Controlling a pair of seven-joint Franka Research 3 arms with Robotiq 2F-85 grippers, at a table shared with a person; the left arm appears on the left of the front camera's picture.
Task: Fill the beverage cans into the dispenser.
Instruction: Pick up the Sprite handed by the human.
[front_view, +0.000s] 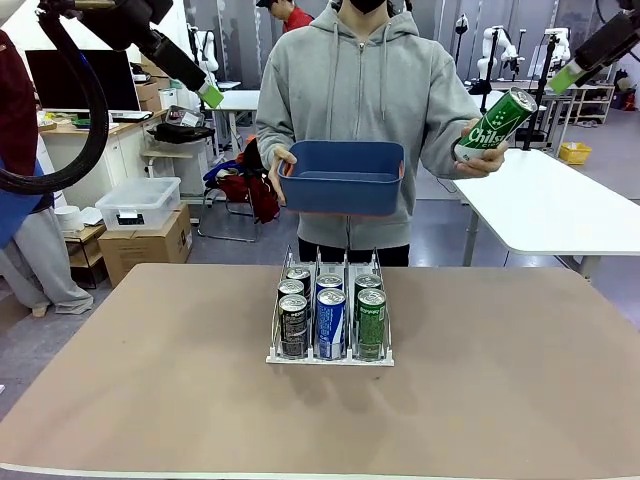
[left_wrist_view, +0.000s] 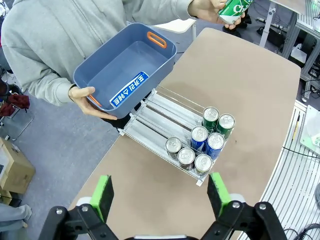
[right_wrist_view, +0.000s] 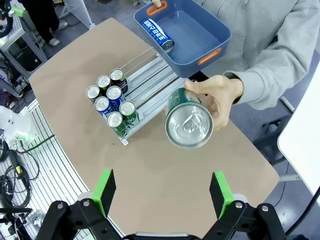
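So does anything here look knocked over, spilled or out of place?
Nothing stands out. The cans in the dispenser stand upright in their lanes on the table. One blue-and-white can lies on its side, but inside the blue tub the person holds.

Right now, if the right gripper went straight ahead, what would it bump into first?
Most likely the green can that the person's hand holds up, straight ahead of the open right gripper. The picture doesn't tell how far off it is.
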